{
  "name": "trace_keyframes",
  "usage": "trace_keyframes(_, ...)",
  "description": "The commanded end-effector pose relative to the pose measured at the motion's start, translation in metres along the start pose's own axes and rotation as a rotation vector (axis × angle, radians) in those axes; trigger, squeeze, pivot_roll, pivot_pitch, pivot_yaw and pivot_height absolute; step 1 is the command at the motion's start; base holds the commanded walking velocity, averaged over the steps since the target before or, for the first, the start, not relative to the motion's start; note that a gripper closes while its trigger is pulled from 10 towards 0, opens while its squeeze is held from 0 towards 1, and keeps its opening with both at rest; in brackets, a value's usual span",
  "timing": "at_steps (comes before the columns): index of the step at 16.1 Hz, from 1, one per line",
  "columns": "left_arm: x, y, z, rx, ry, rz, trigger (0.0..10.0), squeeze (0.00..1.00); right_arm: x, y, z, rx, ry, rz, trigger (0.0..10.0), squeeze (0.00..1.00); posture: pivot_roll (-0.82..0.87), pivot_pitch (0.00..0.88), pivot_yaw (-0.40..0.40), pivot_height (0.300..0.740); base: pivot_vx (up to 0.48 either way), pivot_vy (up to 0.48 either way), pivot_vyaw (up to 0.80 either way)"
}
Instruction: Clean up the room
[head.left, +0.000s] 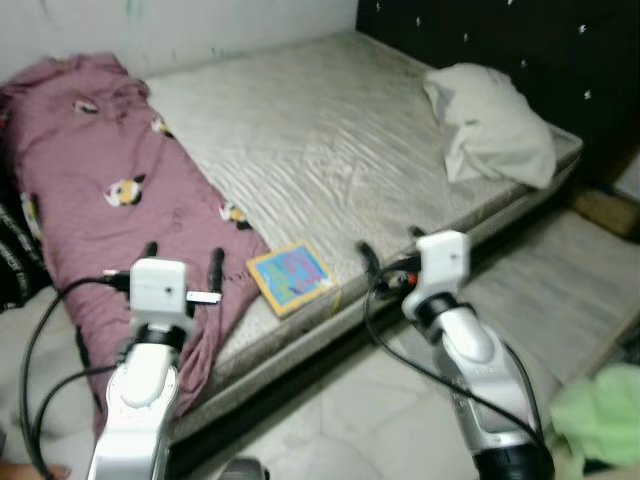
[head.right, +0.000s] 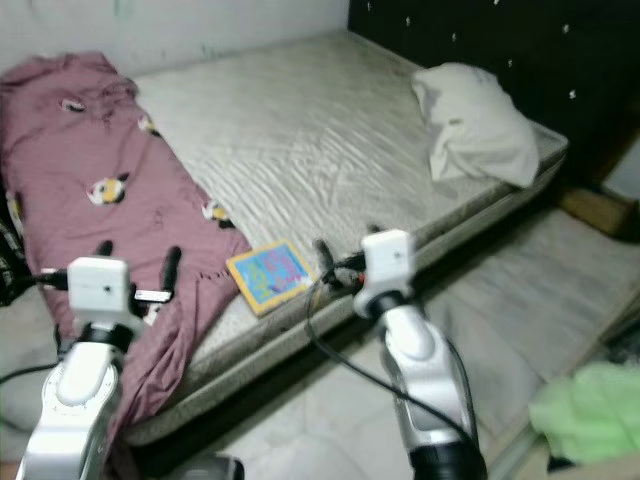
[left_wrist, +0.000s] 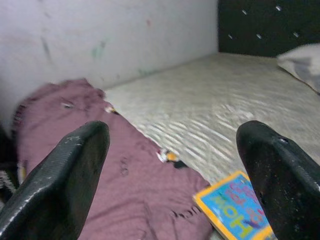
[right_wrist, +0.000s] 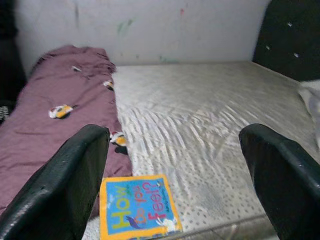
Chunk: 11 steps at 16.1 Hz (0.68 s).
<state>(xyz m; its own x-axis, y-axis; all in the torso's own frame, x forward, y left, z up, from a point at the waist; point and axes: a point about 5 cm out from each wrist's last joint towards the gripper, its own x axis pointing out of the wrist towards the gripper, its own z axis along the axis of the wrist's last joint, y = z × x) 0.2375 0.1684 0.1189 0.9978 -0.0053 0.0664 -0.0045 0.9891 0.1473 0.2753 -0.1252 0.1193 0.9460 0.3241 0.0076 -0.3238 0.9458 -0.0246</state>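
Observation:
A colourful children's book (head.left: 290, 277) with a yellow border lies flat near the front edge of the mattress (head.left: 320, 130); the same book (right_wrist: 136, 207) reads "How do you feel?" in the right wrist view. A mauve blanket (head.left: 110, 190) with small printed figures covers the mattress's left side and hangs over its edge. My left gripper (head.left: 183, 258) is open above the blanket's front corner, left of the book. My right gripper (head.left: 390, 245) is open just right of the book at the mattress edge. Neither holds anything.
A cream pillow (head.left: 490, 130) lies at the head end, by a dark studded headboard (head.left: 500, 40). Tiled floor lies to the right of the bed. Something light green (head.left: 600, 405) sits at the bottom right. Pale floor tiles (head.left: 340, 420) lie below the bed.

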Motion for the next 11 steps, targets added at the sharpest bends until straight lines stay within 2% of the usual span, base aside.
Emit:
trace_keyframes(1,-0.0008,-0.0052,0.0015,-0.013,-0.006,-0.023,10.0,0.00,-0.0028,-0.0082,-0.0019,-0.013,0.011,-0.031,10.0,0.00,0.00,0.032,-0.040,0.740,0.000,0.000,0.79)
trace_keyframes(10,0.0005,-0.0054,0.0021,-0.014,-0.010,-0.026,10.0,0.00,-0.0027,-0.0094,-0.0020,-0.026,0.005,-0.046,10.0,0.00,0.00,0.029,-0.036,0.740,0.000,0.000,0.79)
trace_keyframes(11,0.0003,-0.0061,0.0030,0.009,-0.019,-0.037,10.0,0.00,-0.0024,-0.0103,-0.0024,-0.035,0.008,-0.054,10.0,0.00,0.00,0.029,-0.036,0.740,0.000,0.000,0.79)
